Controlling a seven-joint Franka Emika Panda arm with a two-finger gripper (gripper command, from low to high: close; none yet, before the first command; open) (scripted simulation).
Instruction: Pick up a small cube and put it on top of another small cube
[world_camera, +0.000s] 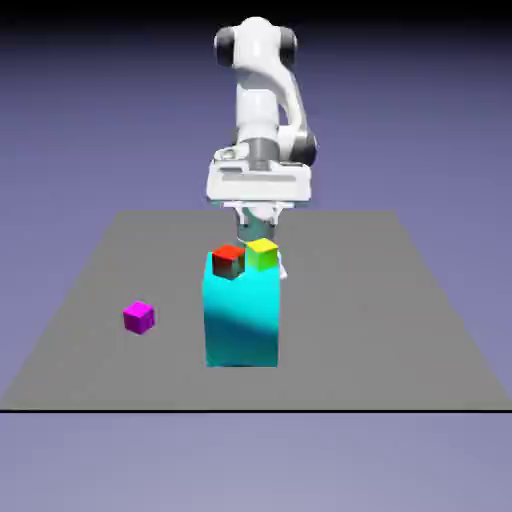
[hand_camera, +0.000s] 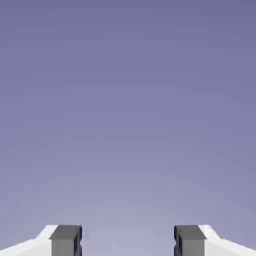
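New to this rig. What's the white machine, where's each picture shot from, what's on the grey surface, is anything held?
The white machine is a simulated robot arm ending in a two-finger gripper. One picture is from a fixed outside camera; the other looks along the gripper, showing only backdrop between its fingertips, which stand apart, holding nothing. On the grey table: a magenta cube alone toward the exterior view's left, and a tall cyan block with a red cube and a yellow-green cube at its top.

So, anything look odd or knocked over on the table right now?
Nothing toppled or damaged. The yellow-green cube and red cube show at the tall cyan block's top edge; whether on or behind it is unclear. The magenta cube sits alone; the jaws are empty.
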